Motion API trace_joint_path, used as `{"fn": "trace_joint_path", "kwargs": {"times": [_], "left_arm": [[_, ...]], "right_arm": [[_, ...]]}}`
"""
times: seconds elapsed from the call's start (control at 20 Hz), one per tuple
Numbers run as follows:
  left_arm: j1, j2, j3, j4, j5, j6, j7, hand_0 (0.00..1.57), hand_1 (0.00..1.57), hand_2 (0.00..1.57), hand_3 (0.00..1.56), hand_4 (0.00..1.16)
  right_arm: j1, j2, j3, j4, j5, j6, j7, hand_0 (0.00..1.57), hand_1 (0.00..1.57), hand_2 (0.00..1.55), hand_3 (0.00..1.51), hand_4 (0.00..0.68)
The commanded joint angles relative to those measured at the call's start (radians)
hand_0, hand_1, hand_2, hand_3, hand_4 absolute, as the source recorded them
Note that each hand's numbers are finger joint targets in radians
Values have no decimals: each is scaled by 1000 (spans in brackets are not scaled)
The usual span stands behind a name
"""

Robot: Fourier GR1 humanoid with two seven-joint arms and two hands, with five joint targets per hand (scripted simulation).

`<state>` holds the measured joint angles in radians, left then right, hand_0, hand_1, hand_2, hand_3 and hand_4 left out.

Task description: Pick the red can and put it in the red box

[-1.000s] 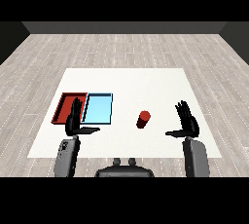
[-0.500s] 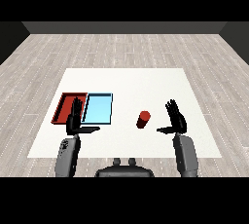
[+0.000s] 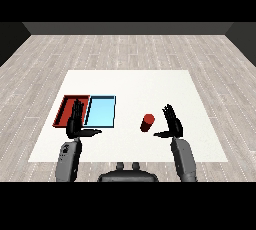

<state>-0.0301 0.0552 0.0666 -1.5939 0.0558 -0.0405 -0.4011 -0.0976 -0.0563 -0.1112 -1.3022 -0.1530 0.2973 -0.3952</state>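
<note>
Two hands empty, right hand [image 3: 173, 126] fingers spread beside red can [image 3: 147, 122]; left hand [image 3: 76, 122] fingers straight

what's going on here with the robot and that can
The robot's right hand is open beside the red can, just to its right, not touching it. The can stands upright on the white table, to the right of the two trays. The left hand, also open, hovers near the red tray, with the blue tray next to it.

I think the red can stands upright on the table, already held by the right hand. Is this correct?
Not quite. In the head view the red can stands upright on the table, but the right hand is open beside it, not holding it.
</note>
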Motion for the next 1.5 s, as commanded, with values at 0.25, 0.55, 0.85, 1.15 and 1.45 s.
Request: {"fn": "trace_joint_path", "kwargs": {"times": [0.25,0.55,0.85,1.15,1.45], "left_arm": [[-6,-25,-21,4,1,8,3,0,0,0,0,0],[15,-22,-19,10,0,-2,-23,0,0,0,0,0],[-2,-1,6,-16,23,-11,13,0,0,0,0,0],[16,18,4,-55,40,-44,33,0,0,0,0,0],[-20,3,3,28,16,-23,0,0,0,0,0,0]], "right_arm": [[-54,49,33,140,18,-37,-65,0,0,0,0,0],[-59,45,64,185,32,-72,-94,0,0,0,0,0],[-143,40,45,292,1,-72,-119,0,0,0,0,0],[-82,56,132,136,-22,-157,-7,0,0,0,0,0],[-120,56,124,312,-36,-122,-154,0,0,0,0,0]]}}
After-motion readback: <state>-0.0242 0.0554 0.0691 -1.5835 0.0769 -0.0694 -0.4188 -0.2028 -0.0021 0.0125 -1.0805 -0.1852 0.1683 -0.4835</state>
